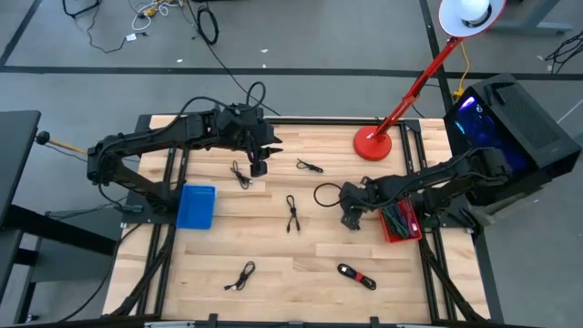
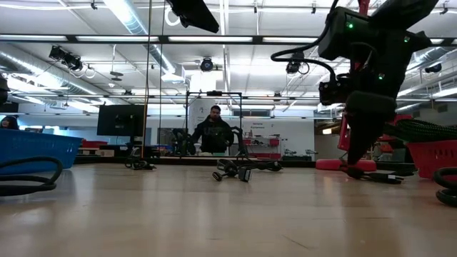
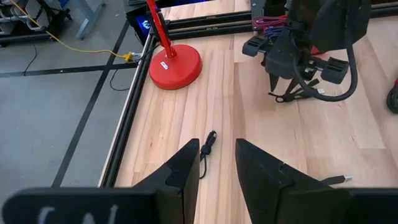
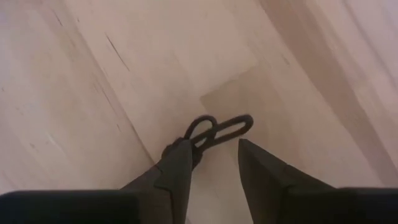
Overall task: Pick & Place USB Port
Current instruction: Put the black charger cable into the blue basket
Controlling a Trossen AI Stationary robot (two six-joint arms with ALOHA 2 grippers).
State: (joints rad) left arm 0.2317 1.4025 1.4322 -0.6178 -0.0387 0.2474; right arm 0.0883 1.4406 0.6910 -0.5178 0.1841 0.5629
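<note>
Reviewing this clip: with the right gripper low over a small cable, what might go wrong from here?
1. The right gripper is open with the cable loop just ahead of its fingers, so closing now might catch only an edge, or miss.
2. The red bin and a coiled cable lie close to that arm; a sideways move could snag or nudge them.

On my tabletop I count six loose black cables, one blue bin, one red bin and one red lamp; I have two arms, two fingers each
</note>
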